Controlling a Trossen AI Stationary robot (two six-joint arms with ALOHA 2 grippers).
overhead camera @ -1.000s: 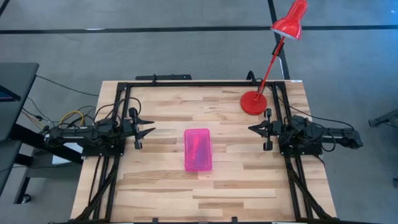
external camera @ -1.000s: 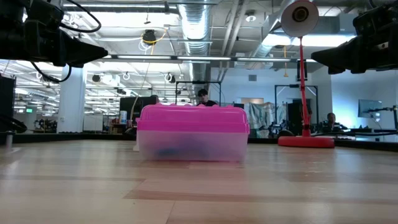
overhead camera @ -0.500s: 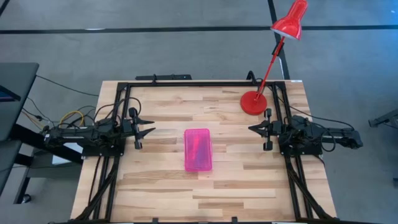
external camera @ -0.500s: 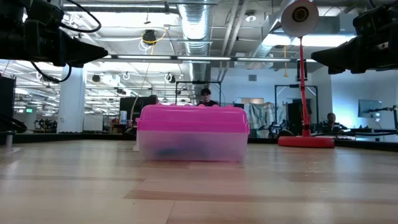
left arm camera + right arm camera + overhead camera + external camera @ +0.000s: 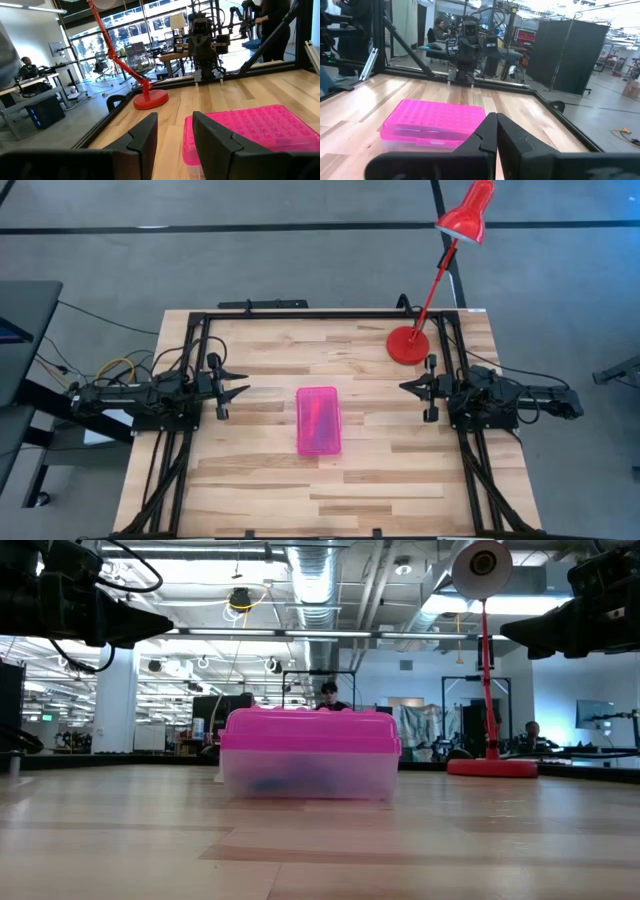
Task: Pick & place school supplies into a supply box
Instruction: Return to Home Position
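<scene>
A: Where is the supply box?

B: The supply box (image 5: 318, 420) lies flat near the middle of the table (image 5: 380, 480). Its pink lid is down on the clear base, and its long side runs from the near edge toward the far one. In the low view a bluish blur (image 5: 266, 783) shows through the base. It cannot be told what that is.

A: And the arms?

B: Both are level with the box, one on each side and well apart from it. They are raised off the wood and point inward. The left gripper (image 5: 240, 382) has its jaws apart with nothing between them. Its wrist view shows a clear gap, with the box lid beyond it. The right gripper (image 5: 404, 387) has its jaws pressed together, holding nothing.

A: What stands farther back?

B: The round base of a red lamp (image 5: 408, 345) rests on the table near the far right corner, just beyond the right gripper. Its stem leans away, carrying the shade out past the table's far edge.

A: Beyond the table?

B: The low view looks into an open workshop. A person (image 5: 328, 694) shows behind the box, and another person (image 5: 530, 733) sits off to the right.
</scene>
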